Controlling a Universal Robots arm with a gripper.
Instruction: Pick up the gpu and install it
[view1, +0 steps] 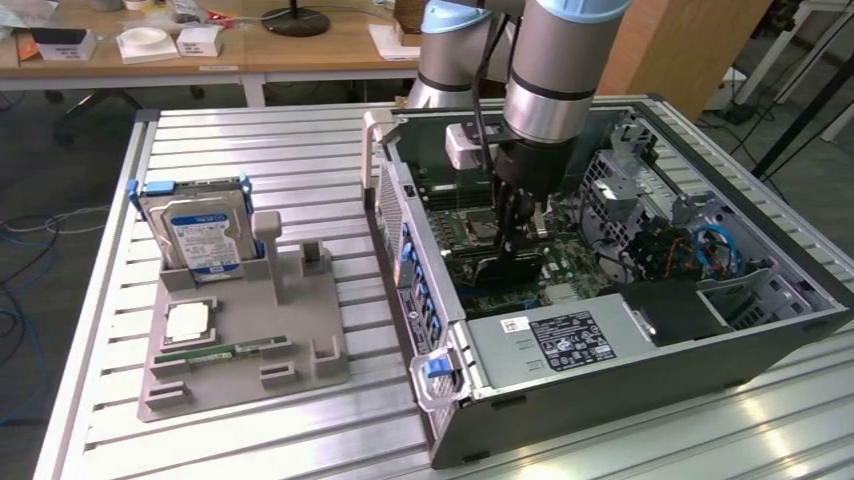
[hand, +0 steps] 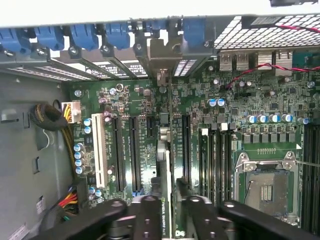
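Looking down into the open computer case, we see our gripper pinching the gpu edge-on directly beneath it, long axis along the motherboard slots.

An open computer case is laid on the table. A holder is placed at the exterior view's left, and a hard drive is stood in it. The gpu is held inside the case.

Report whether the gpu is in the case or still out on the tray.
In the case. The gpu stands on edge over the motherboard slots, between the gripper fingers. Full seating: cannot tell.
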